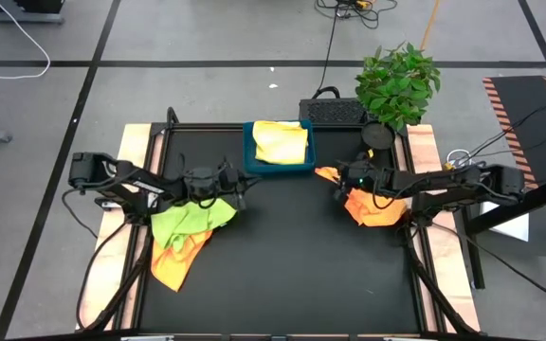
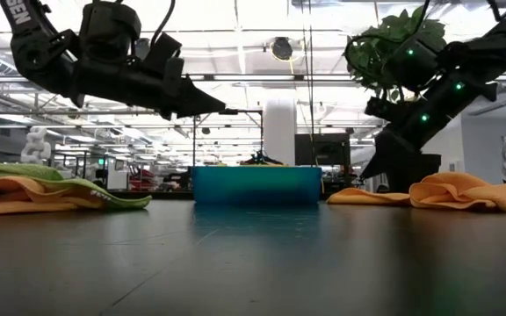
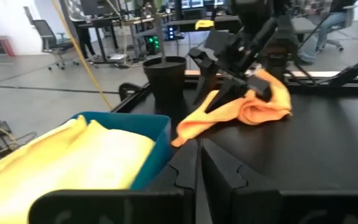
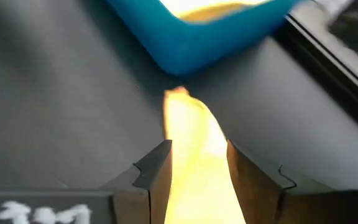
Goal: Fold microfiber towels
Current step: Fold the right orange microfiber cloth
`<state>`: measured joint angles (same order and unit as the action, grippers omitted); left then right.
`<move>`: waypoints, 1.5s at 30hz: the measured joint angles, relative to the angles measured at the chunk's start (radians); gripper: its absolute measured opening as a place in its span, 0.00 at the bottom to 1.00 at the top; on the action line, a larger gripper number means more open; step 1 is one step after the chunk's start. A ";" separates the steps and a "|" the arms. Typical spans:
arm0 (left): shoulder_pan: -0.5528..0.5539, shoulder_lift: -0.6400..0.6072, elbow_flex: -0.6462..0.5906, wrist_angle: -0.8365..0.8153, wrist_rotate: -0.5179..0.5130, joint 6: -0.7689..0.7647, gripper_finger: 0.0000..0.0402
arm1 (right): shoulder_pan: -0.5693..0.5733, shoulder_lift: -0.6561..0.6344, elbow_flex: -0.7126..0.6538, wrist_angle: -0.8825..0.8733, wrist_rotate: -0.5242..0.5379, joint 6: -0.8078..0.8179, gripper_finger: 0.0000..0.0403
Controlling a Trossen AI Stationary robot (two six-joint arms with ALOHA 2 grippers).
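Two arms work over the black table (image 1: 282, 256), and we judge a fresh towel is just being picked up. The blue tray (image 1: 278, 167), holding a folded yellow towel (image 1: 281, 141), sits just ahead of both. The right end effector (image 4: 197, 163) is open over an orange towel (image 1: 373, 206) at its corner. The left end effector (image 3: 199, 163) is clenched and empty, above a lime green towel (image 1: 190, 219) and a second orange towel (image 1: 176, 260). Next, we think, the corner must be dragged clear and flattened.
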<state>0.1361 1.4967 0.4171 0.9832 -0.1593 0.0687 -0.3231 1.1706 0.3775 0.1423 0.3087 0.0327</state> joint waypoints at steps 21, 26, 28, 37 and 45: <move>0.069 0.001 0.001 0.020 0.002 0.022 0.06 | -0.058 0.110 0.142 -0.094 -0.129 -0.063 0.36; 0.084 0.001 0.001 0.023 0.002 0.026 0.06 | -0.092 0.225 0.142 -0.018 -0.127 -0.072 0.36; 0.087 0.001 0.001 0.022 0.002 0.017 0.06 | -0.107 0.253 0.142 0.017 -0.125 -0.074 0.36; 0.081 0.001 0.001 0.015 0.007 -0.002 0.06 | -0.169 0.268 0.141 -0.020 -0.067 -0.112 0.31; 0.058 0.001 0.001 0.015 0.039 -0.029 0.06 | -0.145 0.249 0.141 -0.014 -0.076 -0.137 0.02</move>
<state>0.1946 1.4975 0.4183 0.9977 -0.1208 0.0397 -0.4680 1.4199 0.5182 0.1287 0.2322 -0.1042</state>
